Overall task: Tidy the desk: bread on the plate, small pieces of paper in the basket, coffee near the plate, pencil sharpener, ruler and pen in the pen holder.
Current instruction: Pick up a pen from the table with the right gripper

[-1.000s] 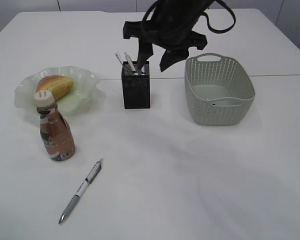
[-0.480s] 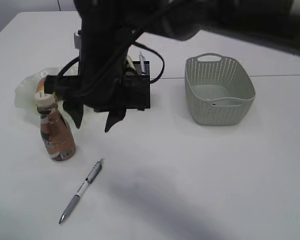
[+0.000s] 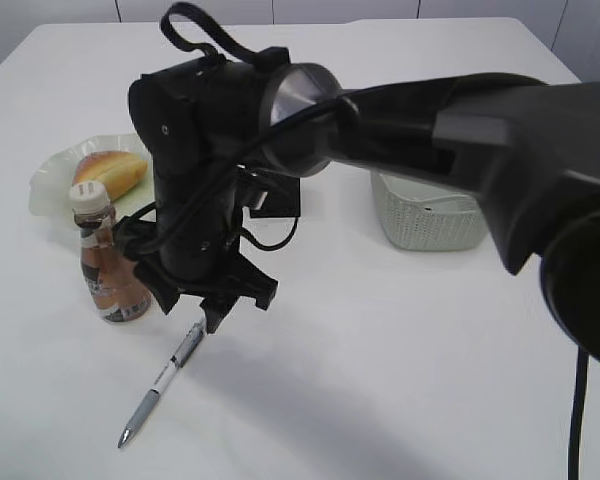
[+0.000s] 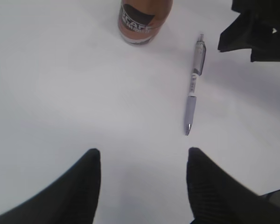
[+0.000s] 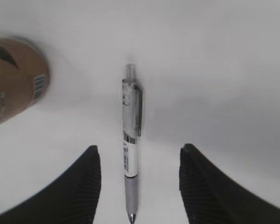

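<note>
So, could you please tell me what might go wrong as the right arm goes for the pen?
The right claw is open over the pen, which lies flat on the table, so the fingertips may scrape the surface or roll the pen away. The coffee bottle stands close beside the arm and could get knocked over.

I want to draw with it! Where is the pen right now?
The pen lies flat on the white table, front left in the exterior view, just right of the coffee bottle, under the right gripper's open fingers.
</note>
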`<state>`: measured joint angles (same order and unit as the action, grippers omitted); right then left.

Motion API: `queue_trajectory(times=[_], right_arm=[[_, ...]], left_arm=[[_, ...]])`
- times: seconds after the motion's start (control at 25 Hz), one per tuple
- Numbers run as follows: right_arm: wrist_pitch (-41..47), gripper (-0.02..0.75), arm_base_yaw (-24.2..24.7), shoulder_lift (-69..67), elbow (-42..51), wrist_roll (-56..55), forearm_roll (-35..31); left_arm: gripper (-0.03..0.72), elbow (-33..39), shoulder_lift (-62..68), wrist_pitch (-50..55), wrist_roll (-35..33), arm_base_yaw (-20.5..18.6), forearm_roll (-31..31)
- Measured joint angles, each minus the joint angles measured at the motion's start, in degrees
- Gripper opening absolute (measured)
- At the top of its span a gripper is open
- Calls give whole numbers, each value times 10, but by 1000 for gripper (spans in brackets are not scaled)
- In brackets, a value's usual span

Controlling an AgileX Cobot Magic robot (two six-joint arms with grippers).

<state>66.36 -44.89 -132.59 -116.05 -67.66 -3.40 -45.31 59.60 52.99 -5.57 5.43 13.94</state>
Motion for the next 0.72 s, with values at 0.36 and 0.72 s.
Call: queue_trajectory(times=[0.36,0.72], right_arm=[[-25,398,-1,-40,-21,-67,-5],[-26,398,-1,-66,-29,-82,-4]], left_arm=[[432,0,0,0,0,0,0],[432,0,0,-1,0,0,0]])
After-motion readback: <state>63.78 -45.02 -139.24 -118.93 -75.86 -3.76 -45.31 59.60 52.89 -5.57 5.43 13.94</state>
